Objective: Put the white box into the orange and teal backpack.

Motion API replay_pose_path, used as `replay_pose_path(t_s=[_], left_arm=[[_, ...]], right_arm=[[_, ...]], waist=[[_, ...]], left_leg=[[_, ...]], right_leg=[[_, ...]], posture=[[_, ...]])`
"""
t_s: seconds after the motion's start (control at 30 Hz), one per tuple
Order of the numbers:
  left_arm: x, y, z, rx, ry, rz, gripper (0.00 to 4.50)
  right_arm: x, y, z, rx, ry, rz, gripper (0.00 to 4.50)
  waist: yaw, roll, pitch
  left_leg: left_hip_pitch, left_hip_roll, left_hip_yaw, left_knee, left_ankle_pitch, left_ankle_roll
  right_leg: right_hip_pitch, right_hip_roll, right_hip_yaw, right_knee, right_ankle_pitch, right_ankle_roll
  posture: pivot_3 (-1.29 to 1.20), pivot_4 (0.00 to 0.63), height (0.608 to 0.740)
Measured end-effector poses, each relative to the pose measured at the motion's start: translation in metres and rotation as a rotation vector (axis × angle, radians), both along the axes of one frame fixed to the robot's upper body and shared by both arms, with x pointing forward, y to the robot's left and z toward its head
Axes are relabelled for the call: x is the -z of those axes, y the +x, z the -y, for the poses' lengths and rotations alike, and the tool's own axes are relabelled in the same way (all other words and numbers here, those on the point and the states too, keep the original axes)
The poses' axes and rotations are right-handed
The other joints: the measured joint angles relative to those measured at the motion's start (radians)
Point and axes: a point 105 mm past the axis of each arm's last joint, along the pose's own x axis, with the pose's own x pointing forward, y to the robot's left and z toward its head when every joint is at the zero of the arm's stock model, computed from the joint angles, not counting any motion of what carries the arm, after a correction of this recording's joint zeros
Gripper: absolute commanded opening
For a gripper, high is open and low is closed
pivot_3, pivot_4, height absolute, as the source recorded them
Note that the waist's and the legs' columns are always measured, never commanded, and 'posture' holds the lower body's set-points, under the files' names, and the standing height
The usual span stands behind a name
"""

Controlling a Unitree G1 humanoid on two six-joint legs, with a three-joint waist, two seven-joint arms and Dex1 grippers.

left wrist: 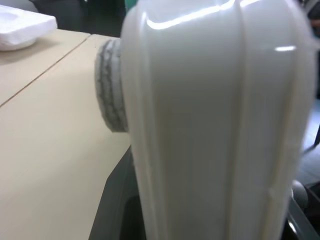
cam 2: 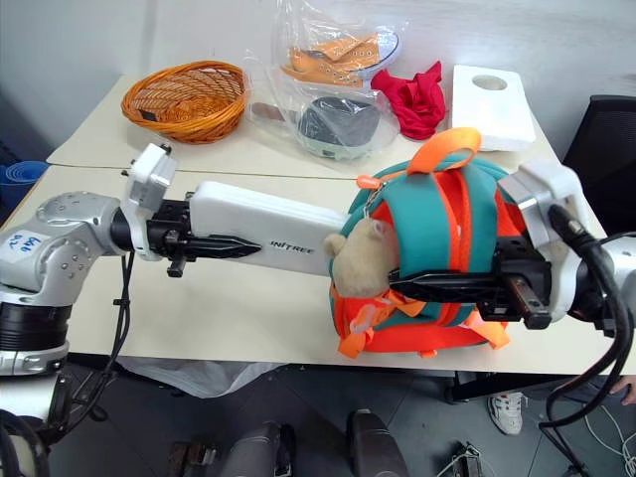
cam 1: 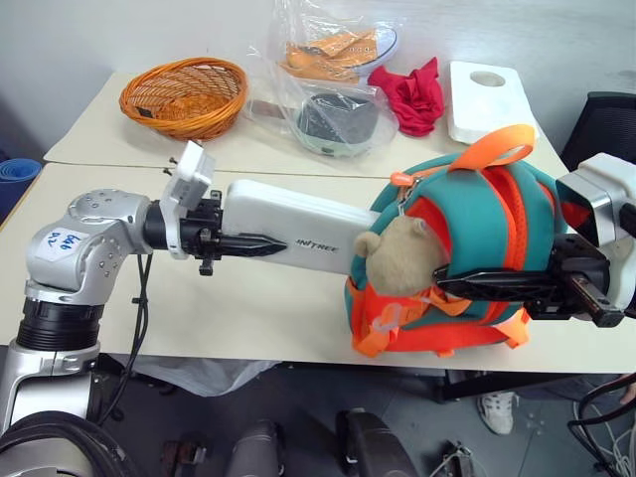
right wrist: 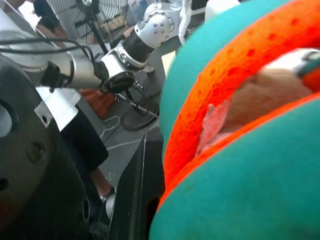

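1. The white box (cam 1: pixel 298 231) is gripped at its outer end by the left end effector (cam 1: pixel 260 244), whose black fingers are clamped on it, one finger lying along the near side face.
2. Its far end has reached the orange and teal backpack (cam 1: pixel 467 253) and disappears behind the teal rim beside the tan plush toy (cam 1: pixel 396 260). How deep it sits inside cannot be told from the head views.
3. The right end effector (cam 1: pixel 462 285) is closed on the backpack's near edge at about 4 o'clock of the bag, its fingers pinched on the orange and teal fabric, holding the bag up on the bench (cam 1: pixel 248 318).
4. Progress, as a judgement: insertion has begun but is far from finished, since most of the box is outside the bag. What remains is to push it fully in and let go.
5. The box's long axis runs roughly from 9 o'clock to 3 o'clock across the head views, dipping slightly toward the bag. Its lettered end points at the backpack, its other end at the left wrist.
6. The box hangs above the bench, not resting on it.
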Motion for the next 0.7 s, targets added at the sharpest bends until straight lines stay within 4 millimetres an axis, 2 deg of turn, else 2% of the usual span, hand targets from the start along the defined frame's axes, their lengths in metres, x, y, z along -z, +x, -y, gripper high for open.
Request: replay_pose_path(t_s=[0.1,0.3,0.47,0.53,0.6,0.7], left_arm=[[0.004,0.002,0.018,0.042,0.005,0.007,1.31],[0.014,0.009,0.079,0.090,-0.050,-0.002,1.31],[0.018,0.020,0.124,0.045,-0.067,0.009,1.31],[0.025,0.021,0.135,0.036,-0.051,0.006,2.02],[0.027,0.020,0.140,0.036,-0.039,0.018,2.54],[0.029,0.023,0.131,0.020,-0.004,0.033,3.40]], right_arm=[[0.003,0.000,-0.001,-0.003,-0.008,0.010,0.00],[0.010,0.000,-0.012,-0.022,-0.011,0.056,0.00],[0.014,0.010,-0.018,0.035,0.014,0.096,0.00],[0.015,0.011,-0.020,0.048,0.015,0.106,0.00],[0.017,0.012,-0.022,0.062,0.020,0.116,0.00],[0.021,0.010,-0.023,0.077,0.013,0.114,0.00]], waist=[[0.000,0.000,0.000],[-0.001,0.000,0.000],[-0.003,0.000,0.000],[-0.003,0.000,0.000],[-0.003,0.000,0.000],[-0.004,0.000,0.000]], left_leg=[[0.000,0.000,0.000,0.002,-0.001,0.001],[-0.002,0.000,-0.001,0.006,-0.002,0.003],[-0.002,0.000,-0.001,0.007,-0.002,0.003],[-0.002,0.001,-0.001,0.007,-0.002,0.003],[-0.002,0.001,-0.001,0.007,-0.002,0.003],[-0.002,0.001,-0.001,0.007,-0.002,0.003]], right_leg=[[0.000,0.000,0.000,0.000,0.000,0.000],[0.000,0.001,0.000,0.001,0.000,0.001],[0.000,0.002,0.001,0.003,0.000,0.001],[0.000,0.002,0.001,0.003,0.000,0.001],[0.000,0.002,0.001,0.003,0.000,0.001],[0.000,0.002,0.001,0.003,0.000,0.001]], posture=[[0.00,0.150,0.740],[0.00,0.150,0.740],[0.00,0.150,0.740],[0.00,0.150,0.740],[0.00,0.150,0.740],[0.00,0.150,0.740]])
